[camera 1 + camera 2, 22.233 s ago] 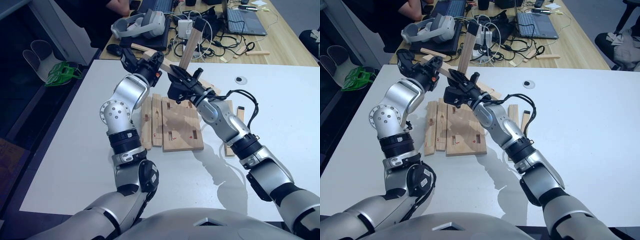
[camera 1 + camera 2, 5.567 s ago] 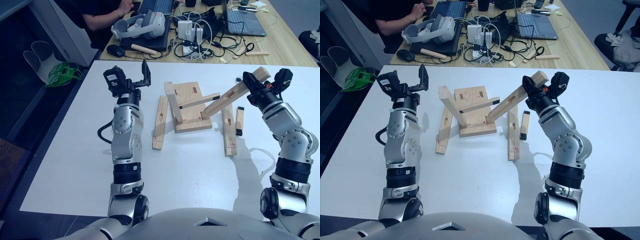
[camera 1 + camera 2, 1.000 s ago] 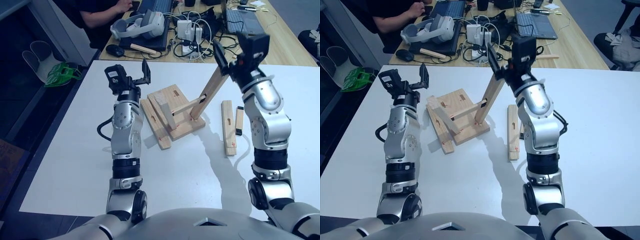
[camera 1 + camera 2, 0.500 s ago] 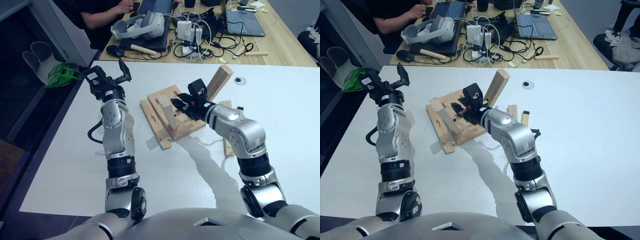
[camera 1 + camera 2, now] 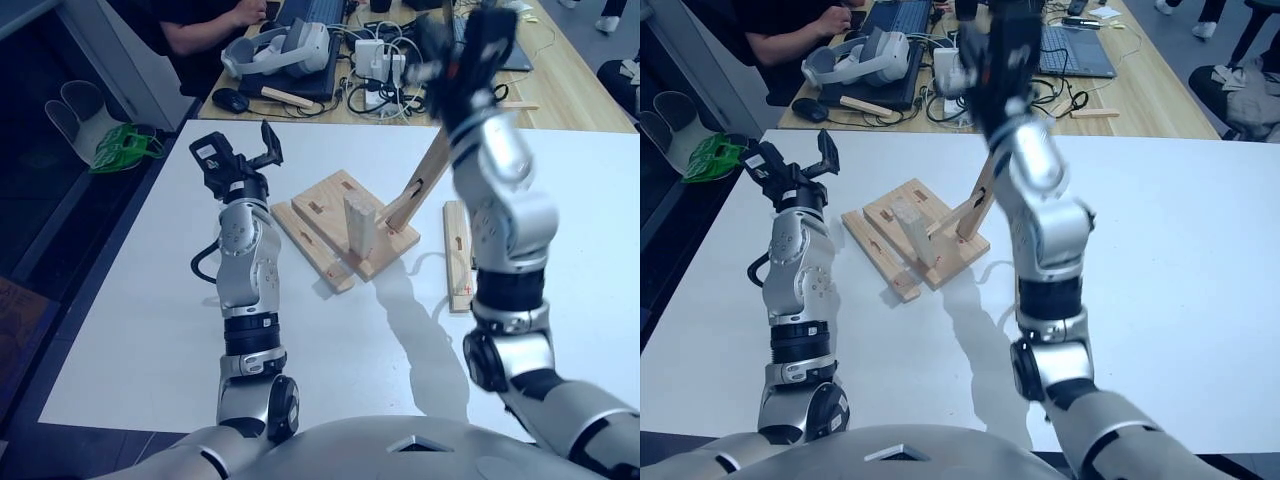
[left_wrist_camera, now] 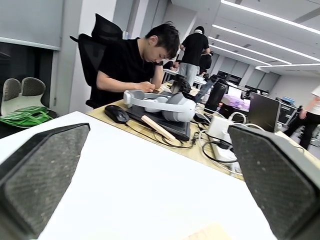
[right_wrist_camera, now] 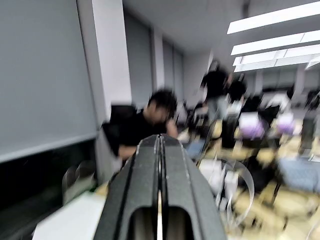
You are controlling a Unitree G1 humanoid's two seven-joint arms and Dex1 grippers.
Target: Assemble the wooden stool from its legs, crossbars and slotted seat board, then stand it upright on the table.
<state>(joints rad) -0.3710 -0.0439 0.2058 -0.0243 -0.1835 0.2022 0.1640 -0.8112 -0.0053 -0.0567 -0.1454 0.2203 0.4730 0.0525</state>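
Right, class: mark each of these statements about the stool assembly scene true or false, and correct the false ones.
1. The left gripper is open and empty. True.
2. Four legs stand in the seat board. False: only two rise from it, an upright leg and a tilted leg.
3. A loose leg lies on the table on the robot's right of the seat board. True.
4. The right gripper is wide open. False: its fingers are pressed together.
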